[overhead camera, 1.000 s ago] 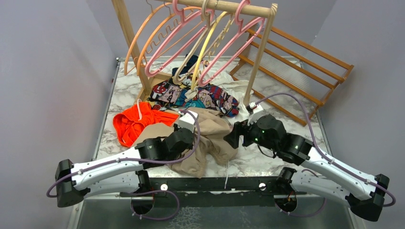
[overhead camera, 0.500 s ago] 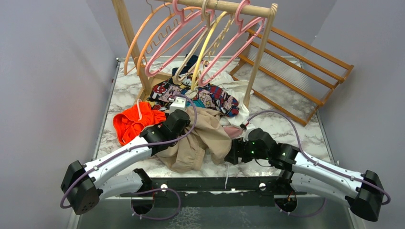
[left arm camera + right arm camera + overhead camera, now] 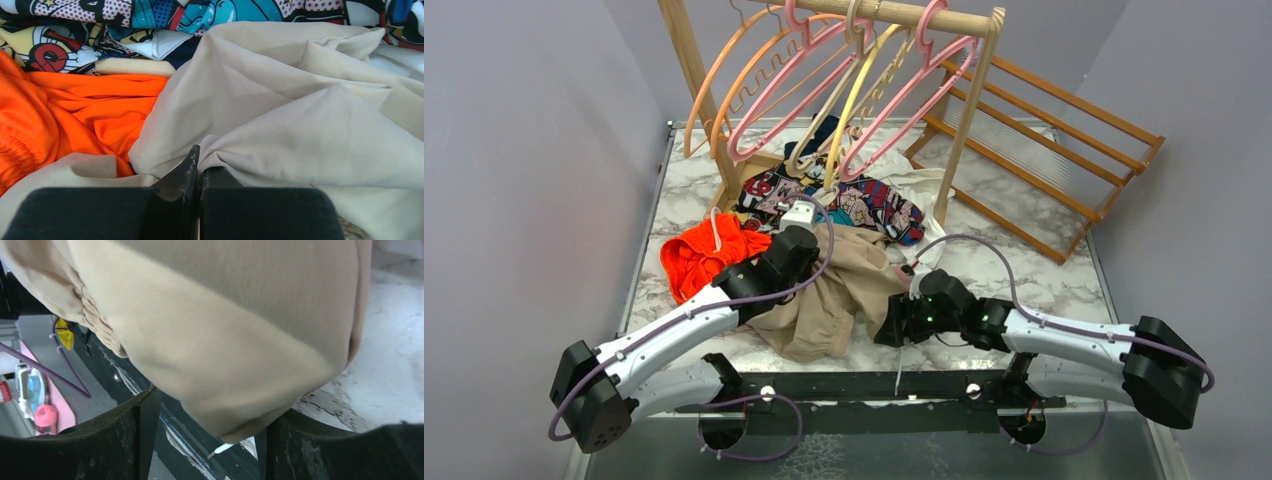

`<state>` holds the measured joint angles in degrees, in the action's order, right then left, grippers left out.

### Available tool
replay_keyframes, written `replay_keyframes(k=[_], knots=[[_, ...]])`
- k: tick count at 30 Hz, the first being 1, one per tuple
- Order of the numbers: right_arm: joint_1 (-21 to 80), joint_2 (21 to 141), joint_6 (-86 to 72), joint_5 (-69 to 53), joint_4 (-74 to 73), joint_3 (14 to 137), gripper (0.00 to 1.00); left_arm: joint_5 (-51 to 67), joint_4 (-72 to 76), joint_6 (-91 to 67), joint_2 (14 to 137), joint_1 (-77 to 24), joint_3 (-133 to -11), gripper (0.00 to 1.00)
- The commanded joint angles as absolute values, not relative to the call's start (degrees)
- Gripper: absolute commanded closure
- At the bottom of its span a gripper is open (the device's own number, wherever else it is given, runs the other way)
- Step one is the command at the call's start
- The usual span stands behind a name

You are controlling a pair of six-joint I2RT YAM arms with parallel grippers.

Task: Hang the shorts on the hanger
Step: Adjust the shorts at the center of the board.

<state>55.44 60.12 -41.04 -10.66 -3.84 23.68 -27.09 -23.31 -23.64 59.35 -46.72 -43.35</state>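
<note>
Beside the orange garment (image 3: pixel 65 115), clamping the left gripper (image 3: pixel 200 171), fingers closed, on a fold of the shorts (image 3: pixel 300 125) heaped on the table (image 3: pixel 1044 280). Straddling the shorts' near edge with the right gripper (image 3: pixel 205 440), jaws spread wide, not pinching. Leaving the hanger (image 3: pixel 914 112) dangling on the wooden rail (image 3: pixel 914 14) behind.

The left arm (image 3: pixel 674 330) is seen stretched from the near left toward the centre, the left gripper (image 3: pixel 200 162) pinched closed on a fold of the shorts (image 3: pixel 300 125). The right arm (image 3: pixel 1064 335) is held low across the near right, with the right gripper (image 3: pixel 210 420) pointed left and its jaws spread wide.
</note>
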Motion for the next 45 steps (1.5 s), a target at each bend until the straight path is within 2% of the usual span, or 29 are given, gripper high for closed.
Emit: replay_keyframes(k=[1,2,3,4,6,8,9,11,14,19,25,31,39,45], knots=[[56.07,63.53,-42.95,-8.53,0.99,24.35,0.4,-22.0,-24.11,-22.75,56.73,-46.37,-44.55,1.0],[56.07,63.95,-43.12,-7.44,0.71,24.99,0.46,-20.61,-24.47,-22.57,56.09,-46.39,-44.53,0.97],[56.03,64.18,-43.23,-6.44,0.17,25.88,0.52,-18.5,-24.95,-22.32,55.32,-46.36,-44.41,0.89],[56.06,63.91,-43.05,-5.6,-0.73,27.1,0.59,-16.54,-25.65,-22.23,54.34,-46.4,-44.49,0.79],[56.07,62.11,-41.82,-3.73,-3.37,30.15,0.71,-11.65,-28.26,-22.75,52.21,-46.4,-45.53,0.47],[56.05,58.65,-40.74,-1.29,-6.49,33.36,0.82,-6.31,-30.72,-23.46,49.67,-46.42,-46.94,0.25],[56.07,56.86,-40.05,-0.1,-7.74,34.78,0.87,-4.45,-31.76,-23.87,48.21,-46.48,-47.34,0.17],[56.03,54.06,-38.6,2.52,-10.34,37.71,0.99,-2.4,-33.31,-24.6,44.83,-46.47,-47.86,0.09],[55.97,52.69,-37.84,8.22,-16.49,44.92,0.99,2.02,-33.61,-25.26,41.96,-46.51,-46.96,0.07],[55.98,52.46,-38.67,12.45,-18.25,49.65,0.99,4.18,-31.49,-26.4,44.62,-49.31,-44.14,0.07],[55.89,51.59,-37.85,20.47,-21.91,52.11,0.99,-7.38,-29.48,-29.27,47.82,-63.96,-43.42,0.02],[55.72,50.78,-38.38,21.13,-22.59,49.93,0.99,-20.38,-28.45,-33.46,53.33,-75.82,-42.81,0.01],[55.72,46.77,-35.93,21.2,-22.78,48.77,0.99,-25.64,-31.84,-37.01,45.96,-77.72,-42.5,0.01],[55.71,45.15,-33.06,20.02,-22.25,49.06,0.99,-31.69,-42.98,-39.78,41.1,-77.7,-44.8,0.01]])
